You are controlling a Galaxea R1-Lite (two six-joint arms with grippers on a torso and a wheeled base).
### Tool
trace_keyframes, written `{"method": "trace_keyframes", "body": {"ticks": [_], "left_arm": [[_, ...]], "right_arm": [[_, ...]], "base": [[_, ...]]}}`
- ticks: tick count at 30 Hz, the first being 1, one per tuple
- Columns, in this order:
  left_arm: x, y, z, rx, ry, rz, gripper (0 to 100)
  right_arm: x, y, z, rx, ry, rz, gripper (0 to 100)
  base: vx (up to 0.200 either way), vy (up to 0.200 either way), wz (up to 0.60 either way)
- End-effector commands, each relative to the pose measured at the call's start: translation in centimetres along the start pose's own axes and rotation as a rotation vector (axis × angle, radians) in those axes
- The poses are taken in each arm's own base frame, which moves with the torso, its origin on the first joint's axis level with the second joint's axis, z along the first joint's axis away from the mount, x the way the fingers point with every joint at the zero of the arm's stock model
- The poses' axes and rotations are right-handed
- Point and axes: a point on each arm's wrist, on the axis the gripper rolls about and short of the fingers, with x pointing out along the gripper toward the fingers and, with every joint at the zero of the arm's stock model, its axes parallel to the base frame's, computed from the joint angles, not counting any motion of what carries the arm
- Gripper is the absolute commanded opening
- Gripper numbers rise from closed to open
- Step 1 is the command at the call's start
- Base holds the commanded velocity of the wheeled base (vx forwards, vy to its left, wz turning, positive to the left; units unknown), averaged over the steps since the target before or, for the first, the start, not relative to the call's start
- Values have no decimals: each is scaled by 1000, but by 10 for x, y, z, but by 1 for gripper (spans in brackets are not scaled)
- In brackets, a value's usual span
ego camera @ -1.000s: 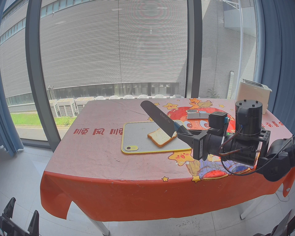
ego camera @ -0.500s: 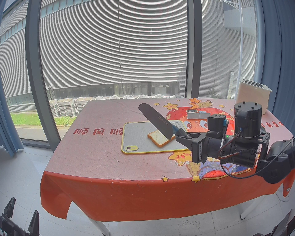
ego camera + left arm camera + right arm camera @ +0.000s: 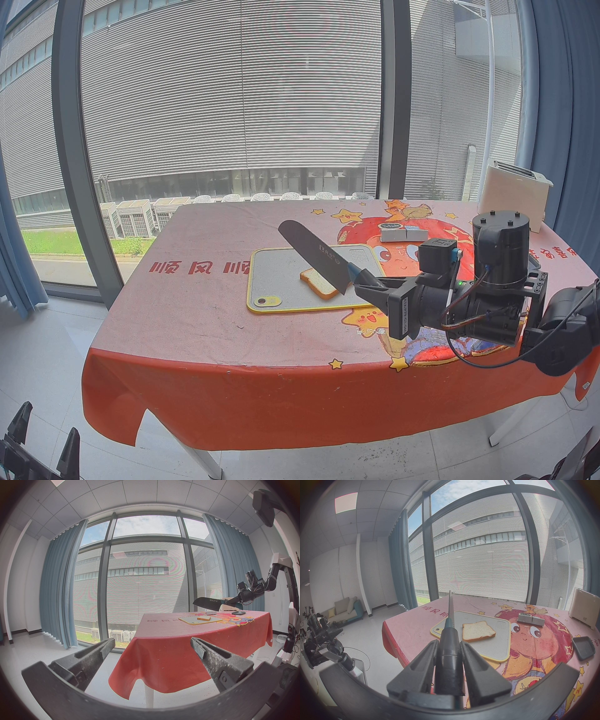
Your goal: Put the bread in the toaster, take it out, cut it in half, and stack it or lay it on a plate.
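A slice of bread (image 3: 317,284) lies flat on the grey, yellow-rimmed cutting board (image 3: 275,275). My right gripper (image 3: 374,290) is shut on the handle of a black knife (image 3: 312,252). The blade slants up and to the left above the bread and hides part of it. In the right wrist view the knife (image 3: 449,642) points edge-on at the board (image 3: 500,645), with the bread (image 3: 478,630) just beside the blade line. The white toaster (image 3: 515,192) stands at the far right corner. My left gripper (image 3: 150,656) hangs open, low and well off the table's left.
A small dark square plate (image 3: 583,647) lies on the right side of the table, near the toaster (image 3: 586,608). A small grey block (image 3: 403,234) sits beyond the board. The orange tablecloth (image 3: 187,312) is bare to the left of the board.
My right arm has shifted left and a little lower with the knife. The blade now covers more of the bread. The bread and board have not moved.
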Motion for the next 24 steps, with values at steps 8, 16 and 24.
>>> {"method": "trace_keyframes", "body": {"ticks": [8, 16, 24], "left_arm": [[0, 0, -5, 1, 3, -2, 100], [0, 0, -6, 1, 4, -2, 100], [0, 0, -6, 3, 4, -2, 100]], "right_arm": [[1, -1, 0, 1, 2, -4, 0], [-3, -4, 1, 8, 66, -30, 0], [-4, -14, 2, 18, 64, -65, 0]], "base": [[0, 0, 0], [0, 0, 0], [0, 0, 0]]}}
